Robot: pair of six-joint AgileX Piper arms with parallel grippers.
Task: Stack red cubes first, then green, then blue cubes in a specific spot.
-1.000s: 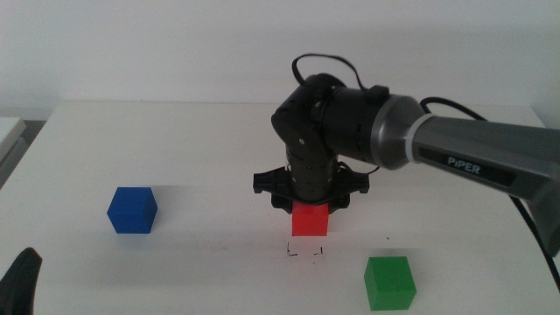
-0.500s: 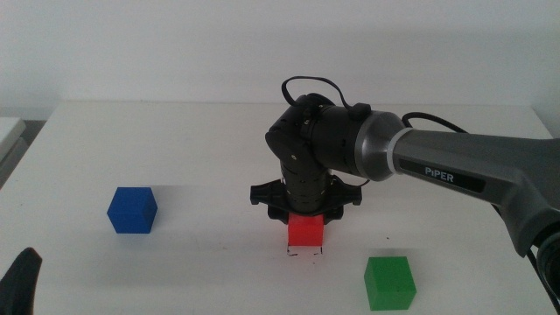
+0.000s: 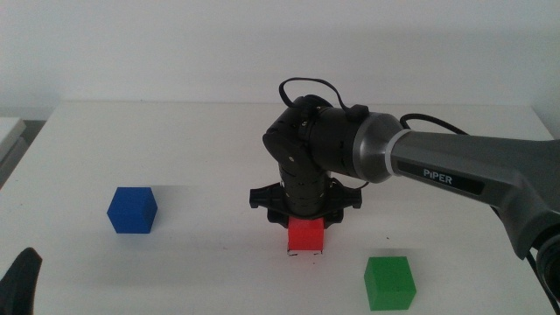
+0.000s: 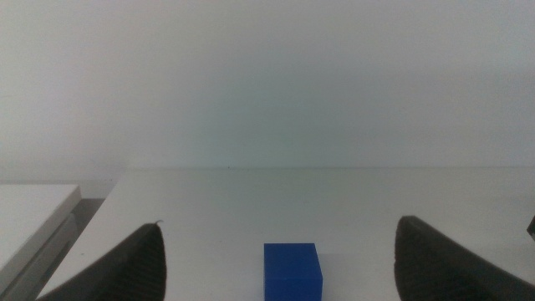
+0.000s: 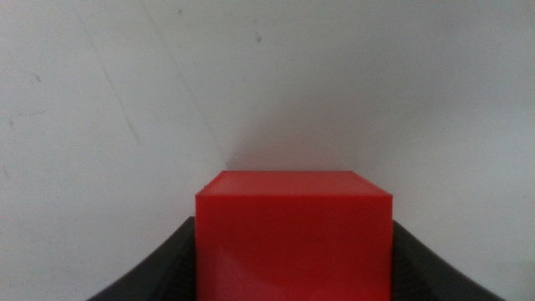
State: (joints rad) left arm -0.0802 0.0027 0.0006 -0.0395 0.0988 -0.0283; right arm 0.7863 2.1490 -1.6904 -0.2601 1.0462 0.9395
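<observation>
The right hand (image 3: 306, 219) is clamping the red cube (image 3: 306, 236) between its two dark jaws, as the right wrist view shows, with the cube filling the gap between them. Over the last second it has been carrying the cube down and toward 6 o'clock, and the cube is now sitting over the marked square (image 3: 306, 254), whose pen corners are almost wholly hidden beneath it. That is suggesting the first placement is nearly done, with only the release left. The green cube (image 3: 389, 282) is waiting at about 4 o'clock from it on the white surface (image 3: 192, 140), the blue cube (image 3: 132, 210) well apart at 9 o'clock. The left hand (image 3: 19, 280) is idling at the near edge, jaws spread wide, facing the blue cube.
</observation>
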